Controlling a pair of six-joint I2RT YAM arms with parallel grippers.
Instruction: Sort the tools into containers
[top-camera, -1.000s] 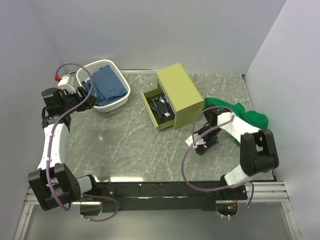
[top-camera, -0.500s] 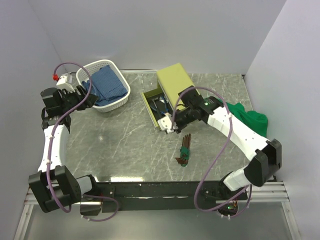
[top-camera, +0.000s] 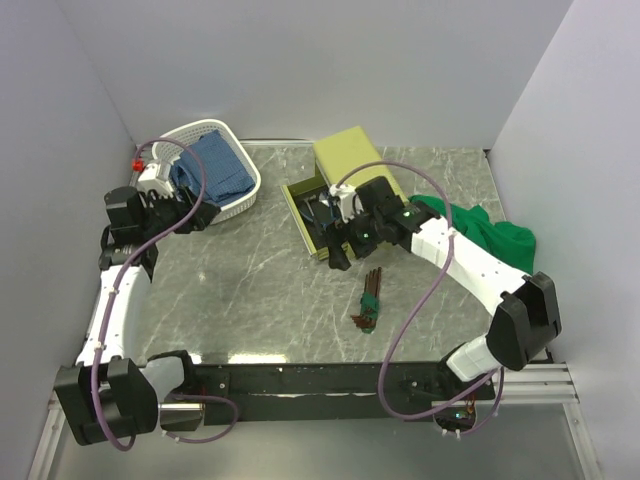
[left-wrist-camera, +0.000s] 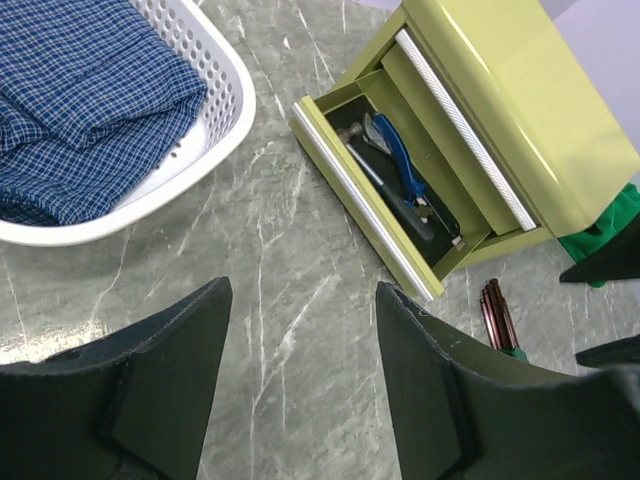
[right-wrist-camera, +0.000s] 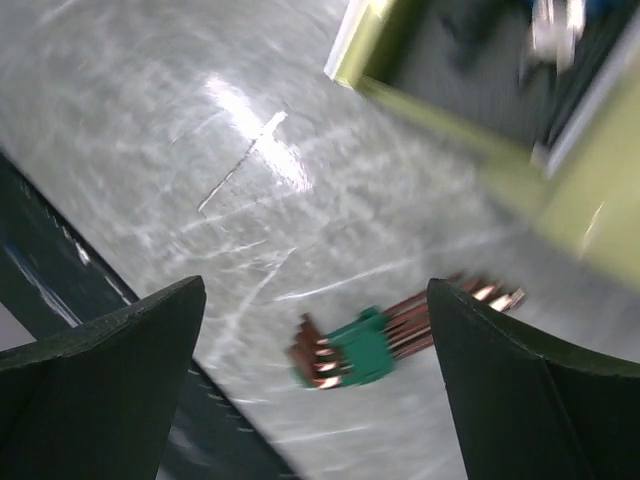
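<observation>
My left wrist view shows blue pliers (left-wrist-camera: 402, 165) in the open lower drawer (left-wrist-camera: 362, 205) of the chest (top-camera: 360, 180). From above I can hardly see them. The hex key set (top-camera: 370, 300) lies in front of the chest. My left gripper (left-wrist-camera: 300, 380) and right gripper (top-camera: 338, 252) are both spread, holding nothing. 1 second ago the right gripper was right of the chest. Now it is at the drawer front.

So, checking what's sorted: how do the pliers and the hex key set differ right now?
The pliers lie inside the open drawer; the hex key set lies on the table outside it. The pliers' handles are blue; the hex key set's holder is green. Both lie ungripped.
</observation>
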